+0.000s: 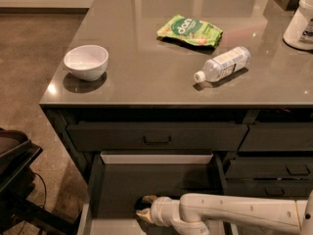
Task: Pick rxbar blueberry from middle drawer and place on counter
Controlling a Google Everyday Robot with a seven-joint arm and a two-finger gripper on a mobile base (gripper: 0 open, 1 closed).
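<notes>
The middle drawer point(122, 185) is pulled out below the counter point(146, 82), its grey inside showing. My gripper point(144, 205) reaches from the right on a white arm point(234, 212), low inside the drawer near its front left. A small dark shape point(139, 203) sits at the gripper's tip; I cannot tell whether it is the rxbar blueberry. No bar shows anywhere else in the drawer.
On the counter are a white bowl point(86, 61) at the left, a green snack bag point(190, 31) and a clear bottle point(222, 64) lying on its side, and a white container point(300, 21) at the far right. The closed top drawer point(156, 137) is above the open one. Dark equipment point(14, 165) stands at the lower left.
</notes>
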